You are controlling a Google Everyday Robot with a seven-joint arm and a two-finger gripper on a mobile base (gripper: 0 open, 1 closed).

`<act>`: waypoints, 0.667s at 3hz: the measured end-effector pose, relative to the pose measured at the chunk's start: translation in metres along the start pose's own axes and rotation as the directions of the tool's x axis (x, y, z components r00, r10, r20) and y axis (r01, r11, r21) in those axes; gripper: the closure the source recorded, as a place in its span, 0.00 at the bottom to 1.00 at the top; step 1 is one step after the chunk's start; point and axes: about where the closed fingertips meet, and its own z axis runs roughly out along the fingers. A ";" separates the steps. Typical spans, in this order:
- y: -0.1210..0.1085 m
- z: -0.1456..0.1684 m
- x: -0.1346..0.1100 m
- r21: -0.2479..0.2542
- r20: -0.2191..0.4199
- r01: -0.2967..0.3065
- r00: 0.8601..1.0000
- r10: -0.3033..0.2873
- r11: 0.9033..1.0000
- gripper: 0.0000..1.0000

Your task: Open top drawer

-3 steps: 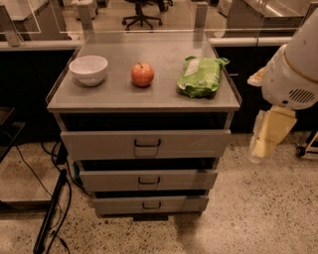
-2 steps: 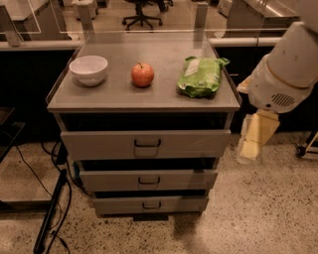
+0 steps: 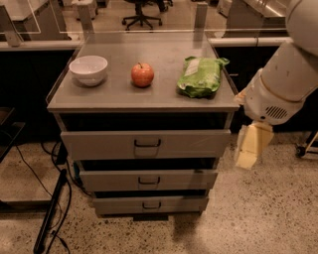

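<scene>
The top drawer (image 3: 145, 144) is the widest grey front of three, under the cabinet top, with a dark wire handle (image 3: 147, 143) at its centre. It stands out a little from the cabinet, with a dark gap above it. My gripper (image 3: 250, 147) hangs at the right of the cabinet, beside the drawer's right end, pointing down, apart from the drawer. The white arm (image 3: 280, 79) reaches in from the upper right.
On the cabinet top (image 3: 99, 96) sit a white bowl (image 3: 89, 69), a red apple (image 3: 142, 74) and a green bag (image 3: 200, 76). Two narrower drawers (image 3: 149, 179) lie below. Cables (image 3: 54, 203) run on the floor at the left. An office chair (image 3: 141, 10) stands behind.
My arm and gripper have moved down and slightly left, to just beside the top drawer's right end. The drawers have not moved.
</scene>
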 end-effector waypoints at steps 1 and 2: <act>0.007 0.078 -0.015 -0.070 0.010 0.023 1.000 -0.022 0.997 0.00; 0.012 0.080 -0.018 -0.071 0.004 0.037 0.999 -0.037 0.997 0.00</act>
